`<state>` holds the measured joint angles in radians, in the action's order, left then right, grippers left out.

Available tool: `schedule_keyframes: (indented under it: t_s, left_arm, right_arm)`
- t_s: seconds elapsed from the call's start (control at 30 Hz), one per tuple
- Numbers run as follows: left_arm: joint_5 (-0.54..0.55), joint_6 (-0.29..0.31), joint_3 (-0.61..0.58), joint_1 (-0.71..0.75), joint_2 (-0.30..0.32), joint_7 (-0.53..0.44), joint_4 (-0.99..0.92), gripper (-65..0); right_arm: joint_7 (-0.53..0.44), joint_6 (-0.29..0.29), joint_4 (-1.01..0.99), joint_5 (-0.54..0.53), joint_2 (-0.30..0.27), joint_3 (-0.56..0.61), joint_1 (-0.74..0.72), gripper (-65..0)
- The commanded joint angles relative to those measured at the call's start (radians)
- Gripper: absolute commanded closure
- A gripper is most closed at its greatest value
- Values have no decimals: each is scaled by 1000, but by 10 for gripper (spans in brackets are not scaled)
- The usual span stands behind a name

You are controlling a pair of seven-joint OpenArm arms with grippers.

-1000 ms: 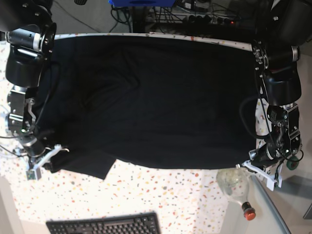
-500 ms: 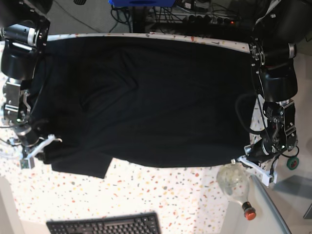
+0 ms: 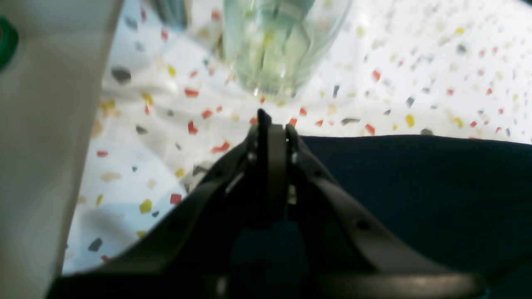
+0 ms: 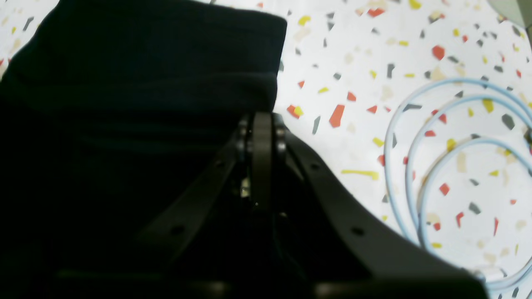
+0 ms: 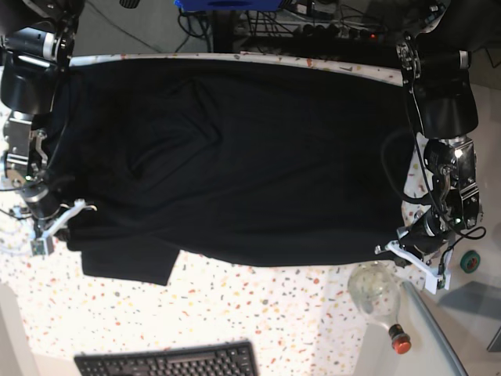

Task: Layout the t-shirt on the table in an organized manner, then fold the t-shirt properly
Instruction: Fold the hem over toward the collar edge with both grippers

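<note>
We see the t-shirt [image 5: 235,157] spread wide over the table [image 5: 258,313], covering most of its middle and reaching up to the far edge at twelve o'clock in the base view. Its near hem runs across at about six o'clock, with one sleeve [image 5: 129,262] poking out toward seven o'clock. The left gripper [image 5: 413,265] sits at the cloth's corner near four o'clock, its jaws pressed together on the t-shirt edge; in the left wrist view a sliver of dark cloth shows at the fingertips of that gripper [image 3: 270,128], and the hem runs off toward three o'clock. Just beyond it, at twelve o'clock in that view, stands a clear glass bottle [image 3: 278,45], very near the fingertips. The right gripper [image 5: 59,227] pinches the opposite corner near eight o'clock, jaws closed on the t-shirt; the right wrist view shows its tips [image 4: 262,124] at the cloth's border, with a pale blue cable [image 4: 419,166] coiled at three o'clock on bare table. Open speckled surface lies along the near side, bounded by a black keyboard [image 5: 168,362] at six o'clock.
</note>
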<state>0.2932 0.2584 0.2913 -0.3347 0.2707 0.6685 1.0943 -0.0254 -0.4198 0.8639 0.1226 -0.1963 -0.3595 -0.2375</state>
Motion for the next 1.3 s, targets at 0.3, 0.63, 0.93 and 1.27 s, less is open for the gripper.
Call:
schedule_keyframes:
  t_s: [0.3, 0.63, 0.93, 1.27]
  left_arm:
    - [301, 0, -10, 27, 85, 61, 37, 0]
    - [309, 0, 1, 92, 109, 61, 129, 0]
    - [309, 0, -4, 115, 108, 63, 145, 0]
    - [311, 0, 1, 115, 104, 112, 145, 0]
  right_arm:
    - [-23, 0, 84, -11, -21, 92, -21, 0]
    - [-24, 0, 85, -11, -21, 124, -30, 0]
    - [-31, 0, 85, -11, -21, 124, -32, 0]
    - [-35, 0, 64, -11, -22, 126, -70, 0]
